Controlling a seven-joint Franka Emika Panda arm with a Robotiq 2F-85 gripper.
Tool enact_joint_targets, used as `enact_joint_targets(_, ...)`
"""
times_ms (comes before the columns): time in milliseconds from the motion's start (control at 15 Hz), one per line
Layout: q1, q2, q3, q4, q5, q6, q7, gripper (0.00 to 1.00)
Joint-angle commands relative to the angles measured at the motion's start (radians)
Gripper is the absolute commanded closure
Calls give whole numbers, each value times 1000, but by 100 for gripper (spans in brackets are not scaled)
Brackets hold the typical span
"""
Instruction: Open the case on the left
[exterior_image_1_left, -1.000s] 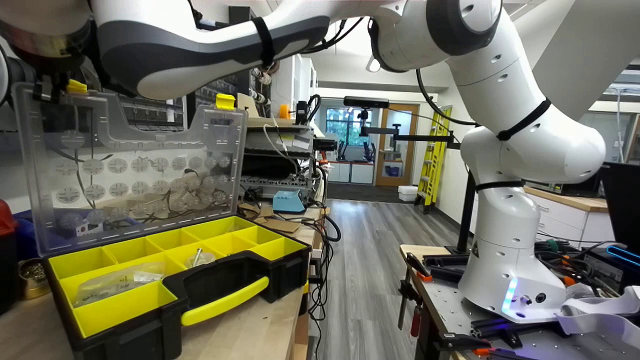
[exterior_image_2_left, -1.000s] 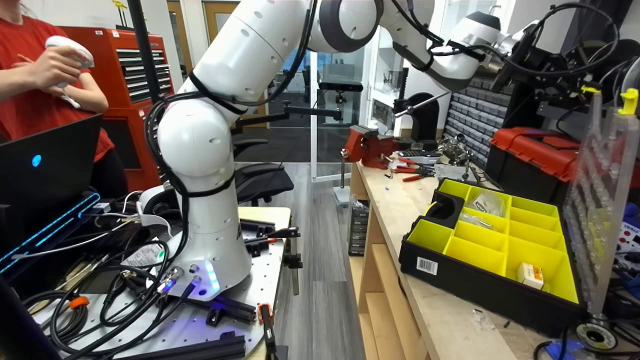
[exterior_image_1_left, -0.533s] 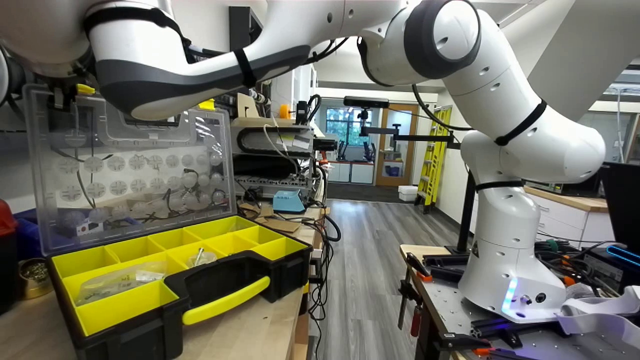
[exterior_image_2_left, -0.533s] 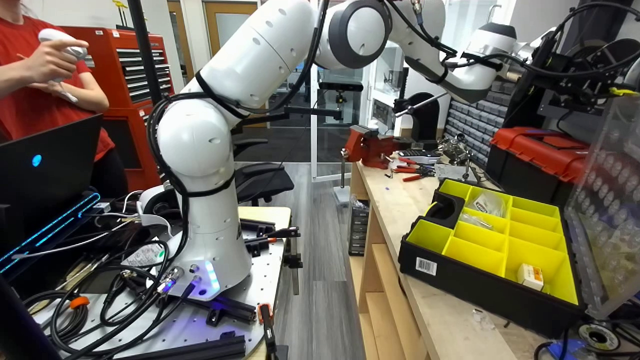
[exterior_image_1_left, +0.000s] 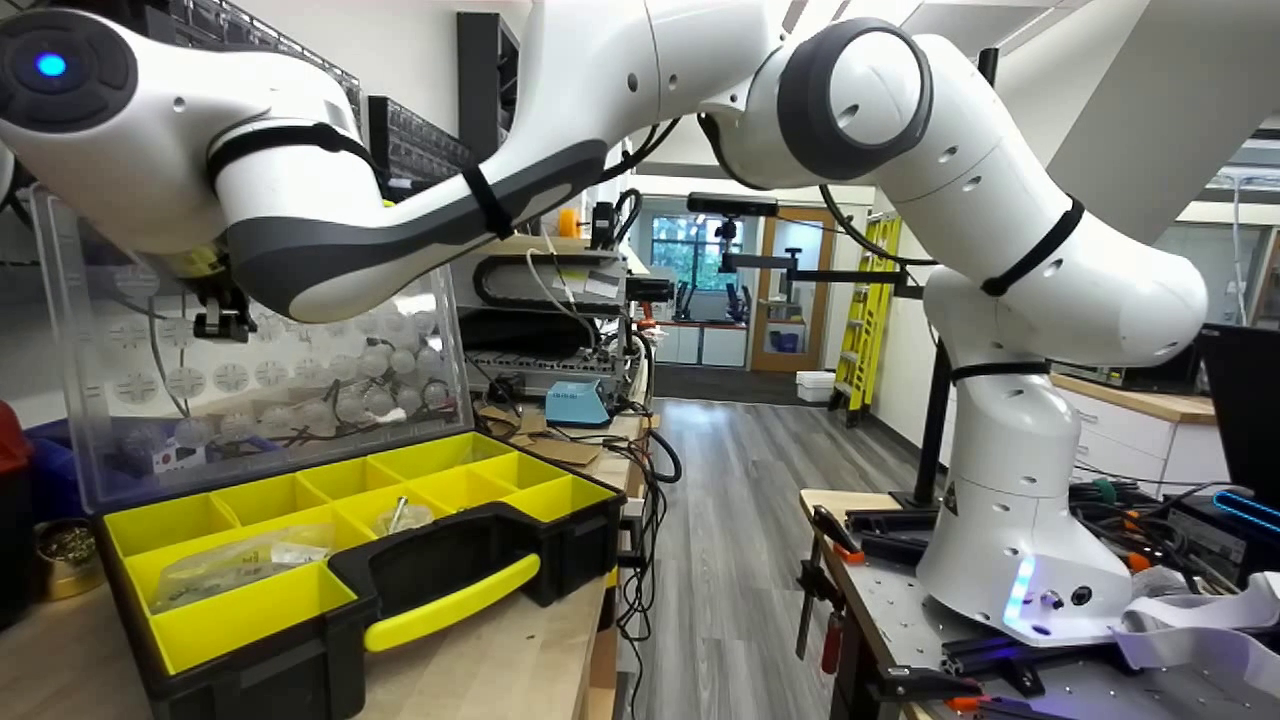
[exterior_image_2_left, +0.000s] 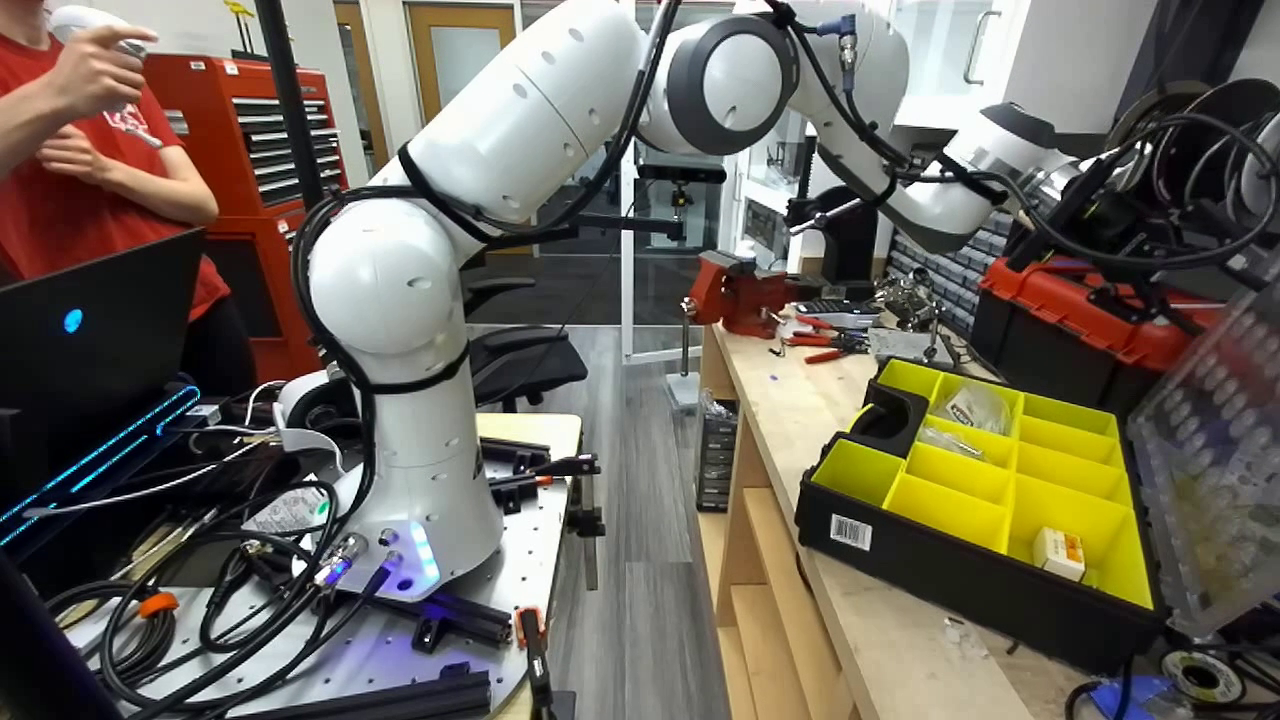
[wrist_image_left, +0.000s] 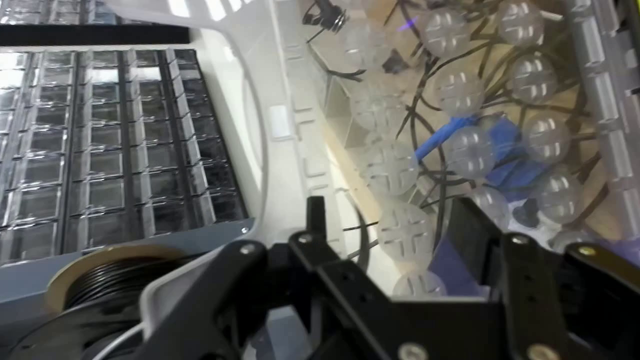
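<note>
Gripper empty: fingers parted, nothing pinched between them in the wrist view, just clear lid beyond. Contact with lid: cannot tell.

Task's black organizer case sits on the wooden workbench, lid raised; in an exterior view the lid tilts back past upright. Opening looks all but finished; my guess, next move is to clear off without knocking anything.

Placement: yellow carry handle faces the robot base, hinged edge to the rear, so the lid swings away from the forearm. Probably why the reach goes up over the yellow bins. What props the lid, hinge or clutter, is hidden. Bins hold loose stock, e.g. a plastic bag, a small white box; case best kept level, I'd judge, or contents shift.

Surroundings: red-lidded toolbox near the lid, cable loop drooping across it in that view, a possible snag. Small reel near the case's rear corner. Wrist view adds a spool wound in black and a clear-drawer cabinet. Forearm hides part of the lid in an exterior view.
</note>
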Motion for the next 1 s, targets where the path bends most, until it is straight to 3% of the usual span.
enact_joint_targets(0, -18, -75, 53, -99, 72, -13, -8, 4)
enact_joint_targets(133, -22, -122, 77, -153, 124, 11, -8, 0)
enact_joint_targets(667, -18, -316, 177, -373, 314, 0, -35, 0)
enact_joint_targets(733, 1, -219, 148, -245, 277, 0, -19, 0)
enact_joint_targets(933, 1, -263, 162, -307, 298, 1, -22, 0)
